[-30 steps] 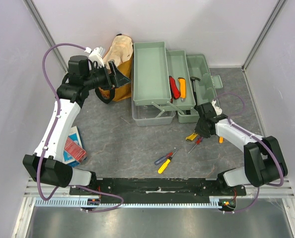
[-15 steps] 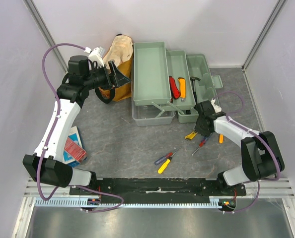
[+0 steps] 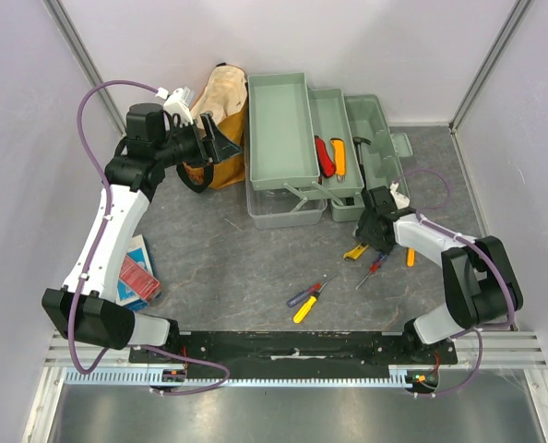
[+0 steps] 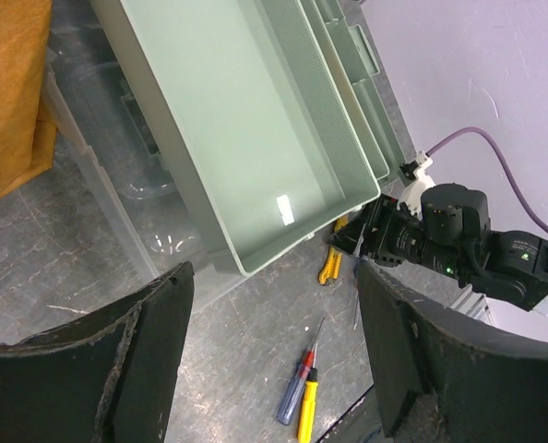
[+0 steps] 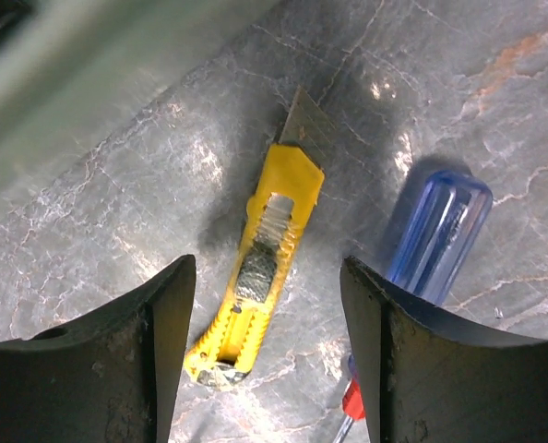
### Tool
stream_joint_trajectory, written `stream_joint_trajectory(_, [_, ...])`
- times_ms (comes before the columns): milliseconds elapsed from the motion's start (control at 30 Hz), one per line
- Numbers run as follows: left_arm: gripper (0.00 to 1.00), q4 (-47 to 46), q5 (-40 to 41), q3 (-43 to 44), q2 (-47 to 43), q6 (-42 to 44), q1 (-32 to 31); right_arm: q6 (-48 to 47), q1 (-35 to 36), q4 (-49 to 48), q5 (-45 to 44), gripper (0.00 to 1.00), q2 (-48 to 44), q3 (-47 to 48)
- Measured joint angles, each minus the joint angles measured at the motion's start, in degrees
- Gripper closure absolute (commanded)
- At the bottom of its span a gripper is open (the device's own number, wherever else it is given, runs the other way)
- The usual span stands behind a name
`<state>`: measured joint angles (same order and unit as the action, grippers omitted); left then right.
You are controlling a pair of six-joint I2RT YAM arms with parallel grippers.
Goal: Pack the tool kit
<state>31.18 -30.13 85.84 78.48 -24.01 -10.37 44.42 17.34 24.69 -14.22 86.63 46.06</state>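
**Right fingers spread over the utility knife; toolbox fanned open**

The toolbox (image 3: 279,129) stands at the far middle of the table. It is pale grey-green plastic, with its cantilever trays folded out side by side. The left tray (image 4: 246,138) is bare inside apart from a small patch of reflected light. The middle tray (image 3: 334,115) holds a red-handled tool (image 3: 323,159) and an orange-handled tool (image 3: 339,161), lying parallel. Below the trays sits a clear bin (image 3: 279,214).

My right gripper (image 5: 267,277) hangs low over the table, just in front of the toolbox's right end. Its fingers are spread apart and touch nothing. Between them lies a yellow utility knife (image 5: 283,198), blade out and pointing towards the box. A blue-handled screwdriver (image 5: 435,235) lies just beside it.

My left gripper (image 4: 272,286) is raised beside the mustard-yellow bag (image 3: 223,101), fingers wide apart and empty. It looks down on the left tray.

Two screwdrivers (image 3: 306,300) lie together on the near table, well apart from the box.
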Motion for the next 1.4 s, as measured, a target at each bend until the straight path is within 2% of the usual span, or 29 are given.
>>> stream_joint_trajectory(67, [0.23,0.0,0.0,0.0,0.0,0.0,0.0,0.0,0.0,-0.8,-0.1,0.34,0.8,0.0])
stream_joint_trajectory(267, [0.23,0.0,0.1,0.0,0.0,0.0,0.0,-0.4,0.2,-0.7,-1.2,0.60,1.4,0.0])
stream_joint_trajectory(333, [0.23,0.0,0.1,0.0,0.0,0.0,0.0,-0.5,0.2,-0.3,-1.4,0.66,1.4,0.0])
stream_joint_trajectory(500, [0.23,0.0,0.2,0.0,0.0,0.0,0.0,-0.4,0.2,0.0,-1.7,0.90,1.4,-0.1])
stream_joint_trajectory(600, [0.23,0.0,0.2,0.0,0.0,0.0,0.0,-0.5,0.2,0.2,-1.7,0.99,1.1,-0.1])
stream_joint_trajectory(767, [0.23,0.0,0.2,0.0,0.0,0.0,0.0,-0.8,0.2,1.7,-1.6,1.00,-0.1,-0.1])
stream_joint_trajectory(1067, [0.23,0.0,0.2,0.0,0.0,0.0,0.0,-0.9,0.2,5.8,-3.8,1.00,-7.6,2.5])
stream_joint_trajectory(1400, [0.23,0.0,0.1,0.0,0.1,0.0,0.0,-4.1,0.2,15.3,-8.9,0.99,-11.2,15.1])
